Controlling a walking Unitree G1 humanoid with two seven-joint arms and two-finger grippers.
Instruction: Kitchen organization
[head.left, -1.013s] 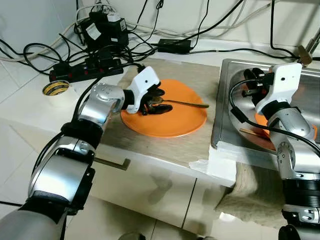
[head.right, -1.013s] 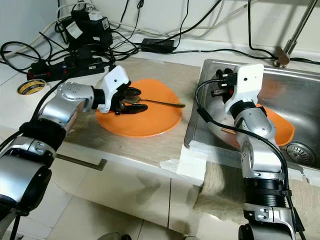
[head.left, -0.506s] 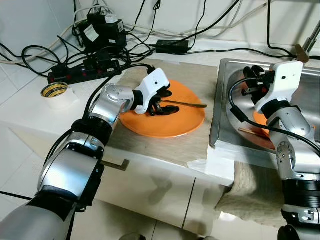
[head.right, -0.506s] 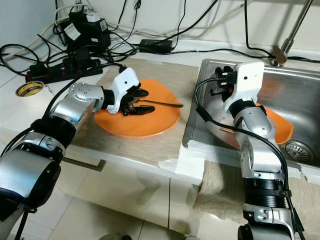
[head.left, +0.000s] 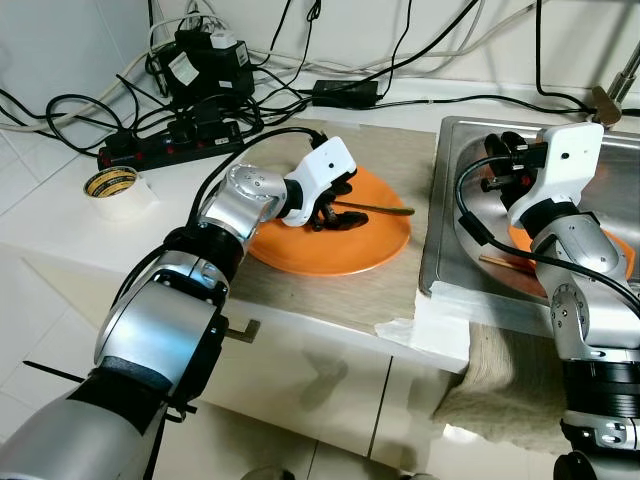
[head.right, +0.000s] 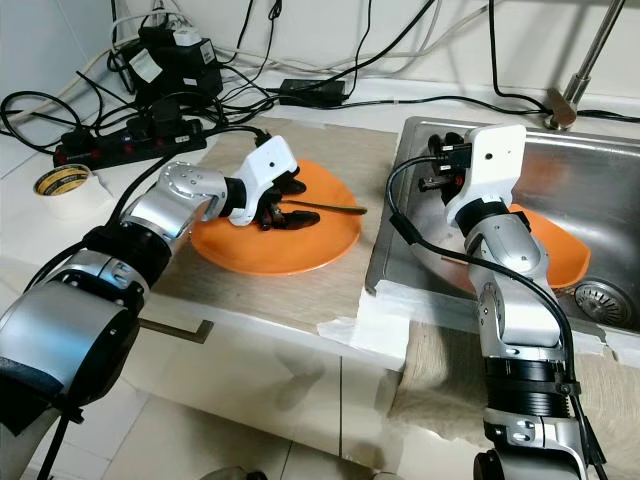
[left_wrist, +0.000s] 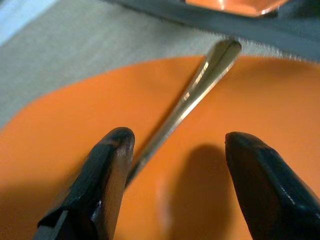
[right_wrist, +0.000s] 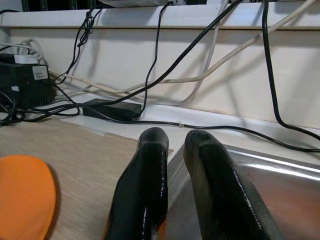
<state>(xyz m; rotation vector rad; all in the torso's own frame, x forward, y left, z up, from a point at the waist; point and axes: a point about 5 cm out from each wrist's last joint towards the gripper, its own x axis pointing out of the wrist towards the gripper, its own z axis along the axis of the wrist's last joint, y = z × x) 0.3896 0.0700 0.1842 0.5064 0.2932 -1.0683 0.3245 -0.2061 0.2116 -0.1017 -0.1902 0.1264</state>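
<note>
Two orange plates are what I have to sort out here, and as I judge it little of the tidying is finished. One orange plate (head.left: 335, 240) lies flat on the beige mat (head.left: 400, 160) on the counter, and a metal spoon (head.left: 372, 209) rests across it, handle pointing toward the sink (head.left: 450, 210). My left gripper (head.left: 335, 205) sits low over that plate at the spoon's bowl end; my wrist camera shows my two fingers (left_wrist: 107, 165) spread apart, with the spoon's handle (left_wrist: 200, 82) running out between them close to one pad, so I have not clamped on it yet. My right gripper (head.left: 497, 165) hangs above the sink's far left corner, its fingers (right_wrist: 150, 190) almost together with nothing between them. The second orange plate (head.right: 560, 250) lies down in the basin behind my right forearm, partly hidden, with what looks like a thin stick (head.left: 505, 264) beside it. Off to the left a roll of tape (head.left: 110, 182) and a power strip (head.left: 165, 140) with tangled cables sit on the white counter, well apart from the plates. My guess is the spoon pickup is the step in hand, and moving spoon and plate to where they belong is all yet to do.
</note>
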